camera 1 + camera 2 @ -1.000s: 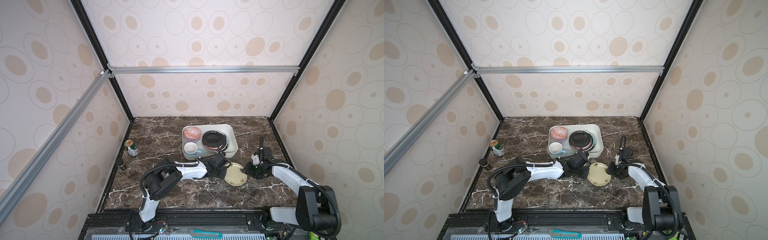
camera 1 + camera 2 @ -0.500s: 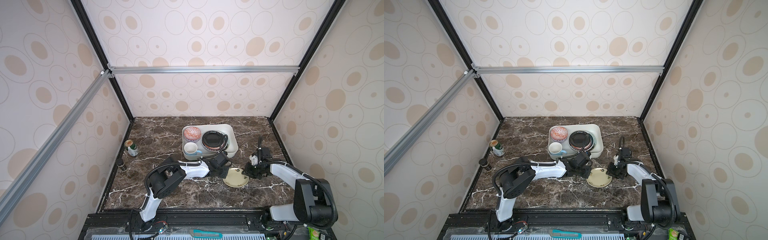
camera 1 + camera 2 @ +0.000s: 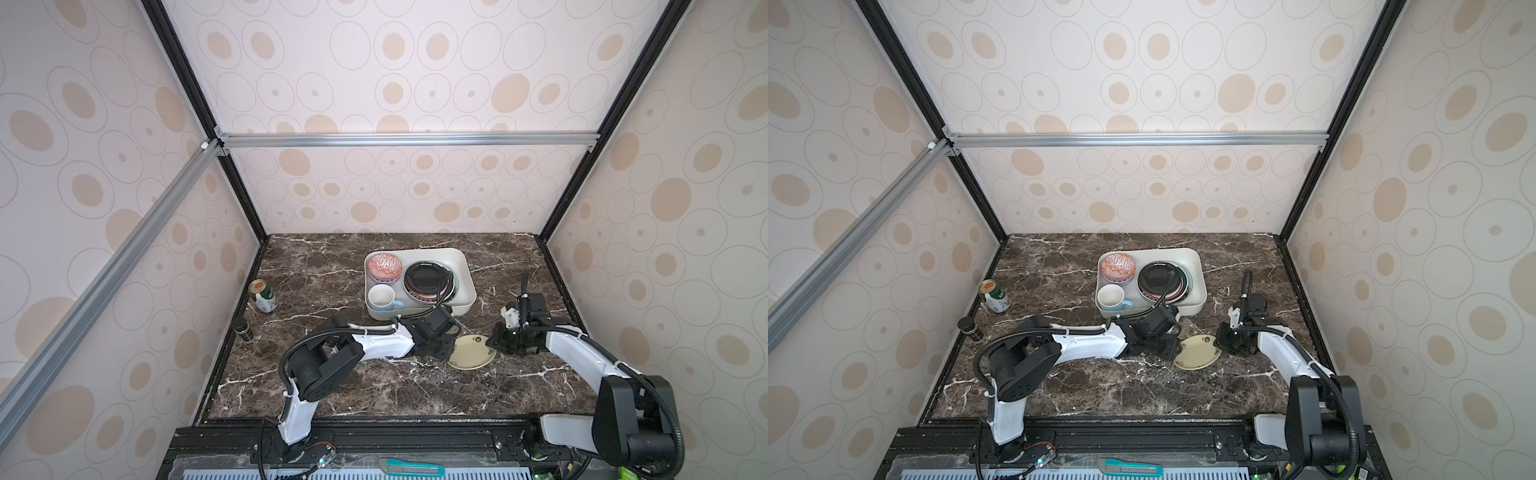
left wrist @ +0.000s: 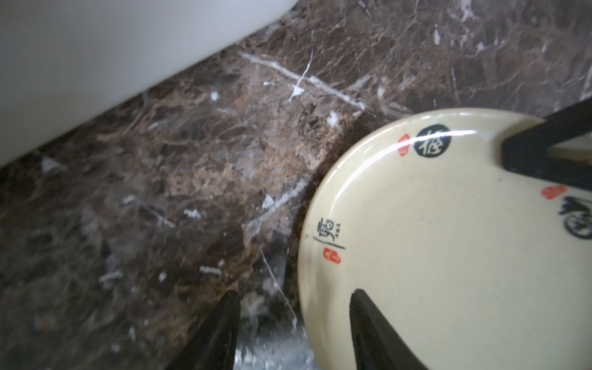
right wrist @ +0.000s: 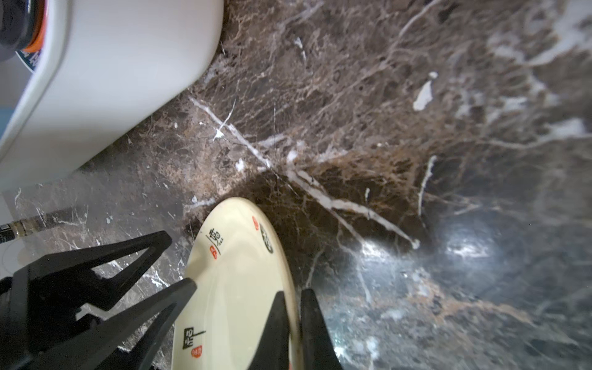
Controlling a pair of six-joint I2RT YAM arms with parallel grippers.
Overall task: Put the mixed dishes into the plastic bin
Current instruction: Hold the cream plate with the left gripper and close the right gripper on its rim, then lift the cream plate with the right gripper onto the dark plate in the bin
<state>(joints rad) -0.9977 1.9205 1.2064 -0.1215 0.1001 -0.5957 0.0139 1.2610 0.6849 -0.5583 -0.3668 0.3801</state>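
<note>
L jaws stand apart, one side over the cream plate and the other over bare counter. They straddle its rim w/o pinching, prob. a let-go, since the R jaws are clamped thin on the opposite rim and seem to carry it alone. Plate sits btwn the two arms, just in front of the white plastic bin's near R corner, not in it. Shadow under its edge suggests it's held a bit off the counter, can't tell for sure. Bin already holds a red-white patterned bowl, a light-blue mug and a plate stack w/ a dark one on top, so the free spot is prob. on that stack. Writing: green drink can, far L by the wall, label too small to read. Small dark jar near it, no legible text. Plate has black brush-style characters, one white-on-black in a disc, plus red seal stamps; can't read them.
</note>
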